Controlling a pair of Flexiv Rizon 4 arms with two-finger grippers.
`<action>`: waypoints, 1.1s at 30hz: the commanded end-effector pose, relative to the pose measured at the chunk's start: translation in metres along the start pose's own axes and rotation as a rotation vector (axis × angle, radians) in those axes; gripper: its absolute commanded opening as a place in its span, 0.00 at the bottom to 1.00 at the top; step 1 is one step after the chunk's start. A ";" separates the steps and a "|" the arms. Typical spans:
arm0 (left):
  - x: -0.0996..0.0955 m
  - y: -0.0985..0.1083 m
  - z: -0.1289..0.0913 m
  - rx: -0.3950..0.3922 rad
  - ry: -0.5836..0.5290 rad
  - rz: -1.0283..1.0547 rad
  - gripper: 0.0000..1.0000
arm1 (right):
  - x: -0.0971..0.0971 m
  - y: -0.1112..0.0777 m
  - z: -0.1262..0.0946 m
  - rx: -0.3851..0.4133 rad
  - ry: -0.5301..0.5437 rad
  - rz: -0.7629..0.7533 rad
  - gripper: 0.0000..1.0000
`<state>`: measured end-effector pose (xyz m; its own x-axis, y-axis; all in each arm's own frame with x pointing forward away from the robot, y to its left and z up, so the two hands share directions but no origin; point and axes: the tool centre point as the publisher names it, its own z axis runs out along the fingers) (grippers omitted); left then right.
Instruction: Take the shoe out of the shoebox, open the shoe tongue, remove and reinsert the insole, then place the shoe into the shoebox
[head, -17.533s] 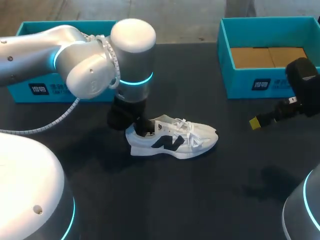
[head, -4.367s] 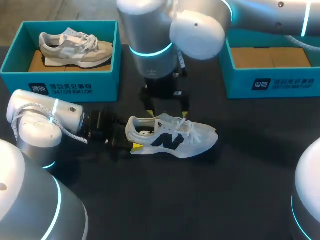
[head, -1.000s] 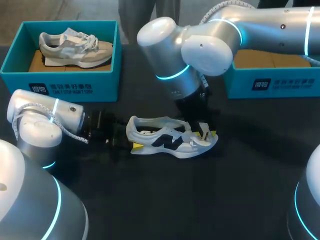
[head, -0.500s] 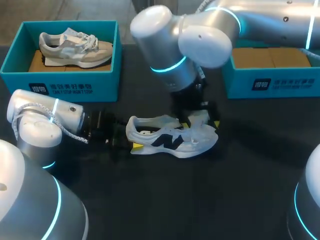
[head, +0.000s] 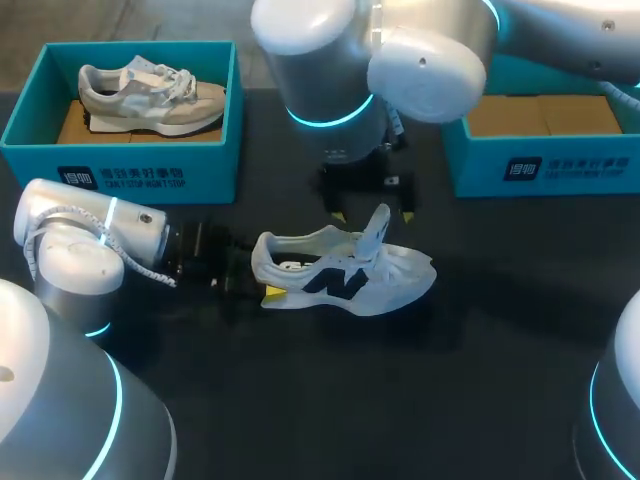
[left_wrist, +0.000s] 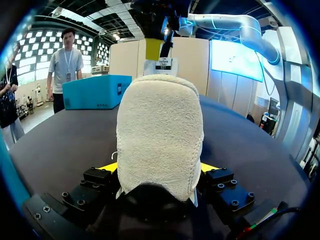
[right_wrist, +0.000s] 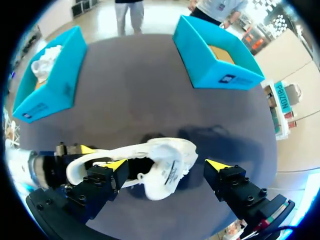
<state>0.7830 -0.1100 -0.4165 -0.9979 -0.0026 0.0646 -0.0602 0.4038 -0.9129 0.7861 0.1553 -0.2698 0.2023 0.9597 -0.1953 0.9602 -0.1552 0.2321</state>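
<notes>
A white shoe (head: 345, 277) with a dark side mark lies on its sole on the black table, toe to the right. Its tongue (head: 377, 229) stands pulled up and open. My left gripper (head: 260, 278) lies low at the shoe's heel (left_wrist: 160, 135), shut on it from both sides. My right gripper (head: 369, 207) hangs above the shoe's middle, open and holding nothing. In the right wrist view the raised tongue (right_wrist: 170, 167) shows under the right gripper (right_wrist: 167, 165), clear of both fingers.
A teal shoebox (head: 125, 160) at the back left holds a second, beige shoe (head: 150, 92). Another teal shoebox (head: 540, 165) at the back right shows only its brown cardboard floor. My right arm's big elbow hangs over the table's back middle.
My right gripper has opened, let go of the tongue and risen up and back from the shoe. The tongue now stands up. The left gripper has kept still on the heel.
</notes>
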 end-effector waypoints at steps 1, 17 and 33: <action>-0.001 0.001 0.000 -0.002 0.001 -0.001 0.00 | 0.012 -0.002 -0.009 -0.107 0.113 -0.364 1.00; -0.001 0.001 0.000 -0.002 0.001 -0.001 0.00 | 0.051 -0.004 -0.019 -0.013 0.406 -0.970 1.00; -0.001 0.001 0.000 -0.002 0.001 -0.001 0.00 | 0.054 -0.022 -0.012 0.037 0.413 -1.209 0.00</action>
<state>0.7830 -0.1100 -0.4165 -0.9979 -0.0027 0.0646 -0.0602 0.4038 -0.9128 0.7680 0.2162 -0.2732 -0.7488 0.6608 -0.0520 0.6525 0.7486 0.1179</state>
